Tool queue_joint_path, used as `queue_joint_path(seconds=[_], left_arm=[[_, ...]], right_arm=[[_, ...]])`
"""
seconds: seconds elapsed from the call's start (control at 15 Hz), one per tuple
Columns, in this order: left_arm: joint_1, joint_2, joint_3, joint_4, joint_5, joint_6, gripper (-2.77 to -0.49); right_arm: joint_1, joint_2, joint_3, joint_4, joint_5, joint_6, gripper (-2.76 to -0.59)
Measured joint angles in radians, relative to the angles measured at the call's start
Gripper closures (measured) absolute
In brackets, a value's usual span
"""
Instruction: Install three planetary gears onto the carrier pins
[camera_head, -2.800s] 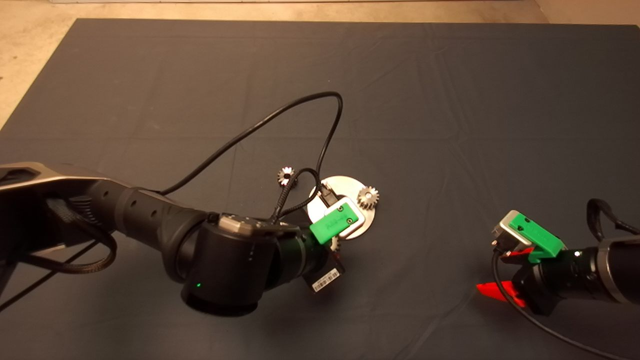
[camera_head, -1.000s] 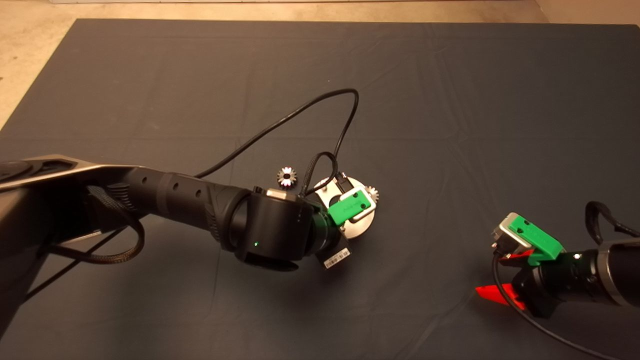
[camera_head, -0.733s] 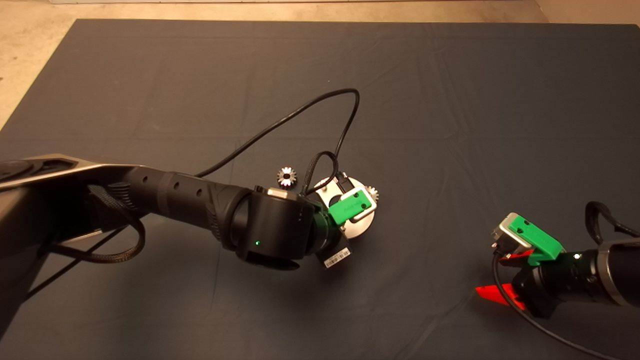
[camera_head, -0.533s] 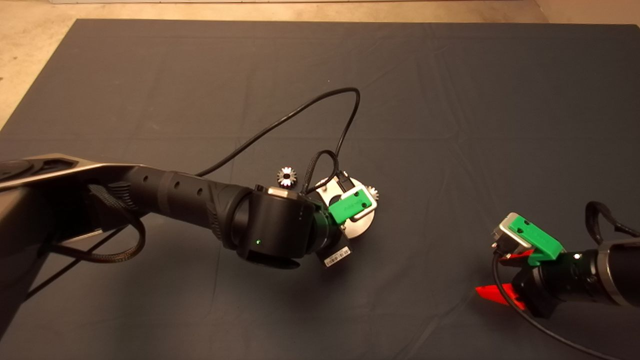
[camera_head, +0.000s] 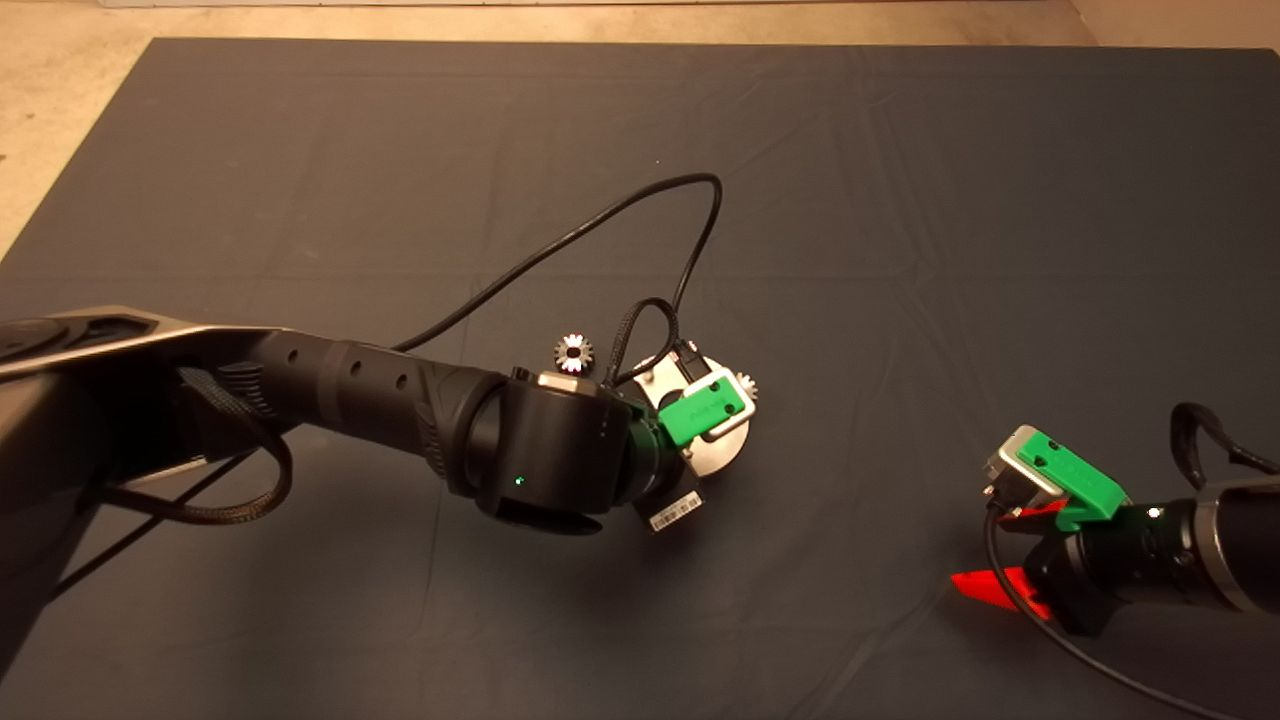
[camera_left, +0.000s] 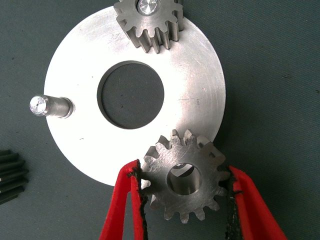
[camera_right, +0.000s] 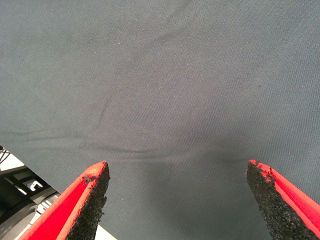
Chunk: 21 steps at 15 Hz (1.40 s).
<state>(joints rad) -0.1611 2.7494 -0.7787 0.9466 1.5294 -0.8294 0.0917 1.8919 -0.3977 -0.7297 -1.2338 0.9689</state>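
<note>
Steel teeth are sitting between the red fingers (camera_left: 125, 200) of the left tool (camera_left: 185, 200), which is gripping one planetary gear (camera_left: 184, 181) over the near edge of the round carrier disc (camera_left: 195, 90) at the middle of the surface (camera_head: 900, 200). Through the gear's bore only a glint of metal is showing off-centre, so whether the hidden pin is lining up cannot be told; if it is not, the gear is likely to be catching on the pin's top and tilting, or skidding off the disc edge when let go. A second gear (camera_left: 148, 22) is already sitting on its pin at the far right of the disc, and a sideways nudge from the held one could be jamming tooth against tooth. One carrier pin (camera_left: 50, 106) is standing bare at the far left, with the third gear (camera_head: 573, 352) lying on the mat just beyond it. At the near right, the right tool (camera_right: 175, 200) is waiting well apart, its fingers spread wide and empty.
</note>
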Motion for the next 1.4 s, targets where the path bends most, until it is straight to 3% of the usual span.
queue_joint_path(seconds=[0.6,1.4], left_arm=[[0.000,0.018,-0.009,0.000,0.016,0.001,-0.64],[-0.003,0.030,-0.045,-0.009,0.009,0.013,-0.62]], right_arm=[[0.000,-0.009,0.000,0.000,0.004,0.000,-2.02],[-0.001,-0.017,0.000,0.000,0.004,0.000,-2.02]])
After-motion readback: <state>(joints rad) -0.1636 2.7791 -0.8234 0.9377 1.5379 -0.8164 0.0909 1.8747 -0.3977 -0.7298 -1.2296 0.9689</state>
